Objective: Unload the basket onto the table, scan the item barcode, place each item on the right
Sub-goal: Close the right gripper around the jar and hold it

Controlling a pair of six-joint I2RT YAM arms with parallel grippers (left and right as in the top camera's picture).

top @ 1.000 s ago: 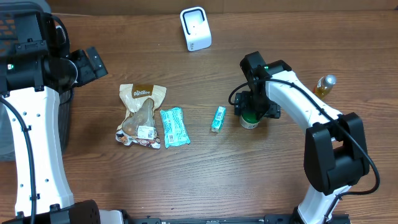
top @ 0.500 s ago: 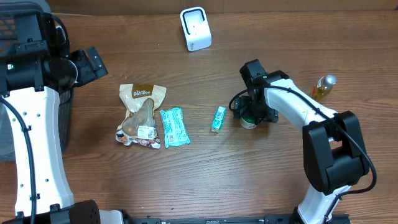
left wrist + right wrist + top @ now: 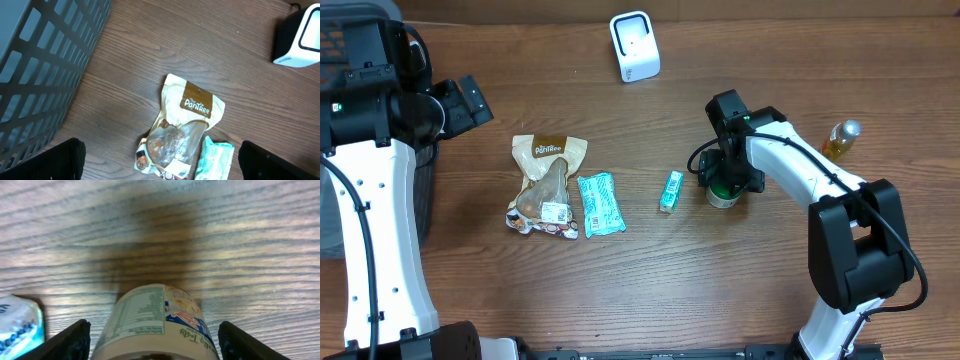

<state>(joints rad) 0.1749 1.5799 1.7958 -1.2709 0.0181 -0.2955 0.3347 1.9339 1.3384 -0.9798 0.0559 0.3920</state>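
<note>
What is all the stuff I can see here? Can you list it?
barcode scanner: one, white, far edge of the table
snack pouch: one, tan and brown, left of middle
wrapped packet: one, teal, right beside the snack pouch
stick packet: one, small, teal-green, middle
labelled cup: one, white with green print, between the right pincer's fingers
bottle: one, golden, far right
basket: one, dark grey, left side
table: one, brown wood
left pincer: one, black, open, near the basket
right pincer: one, black, open around the labelled cup
</note>
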